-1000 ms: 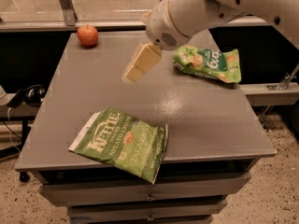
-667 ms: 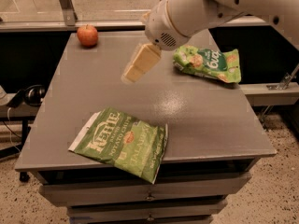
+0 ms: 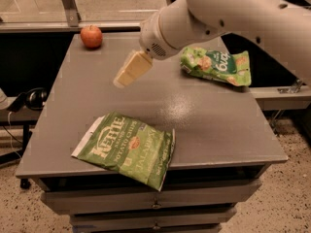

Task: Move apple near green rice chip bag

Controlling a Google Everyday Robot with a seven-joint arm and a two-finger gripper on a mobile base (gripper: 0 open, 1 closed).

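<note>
**Well, apple at eleven o'clock, gripper empty over the table**

So from my seat, the small round red-orange apple (image 3: 91,36) sits at the grey table's (image 3: 218,120) eleven o'clock corner, alone. The crinkled light-green rice chip bag (image 3: 216,66) lies at two o'clock, well apart from it. My cream-coloured gripper (image 3: 122,80) hangs above the tabletop between them, tilted toward eight o'clock, touching nothing; I cannot tell whether it is parted or closed. A green Kettle potato chip bag (image 3: 127,149) lies flat at seven o'clock.
</note>
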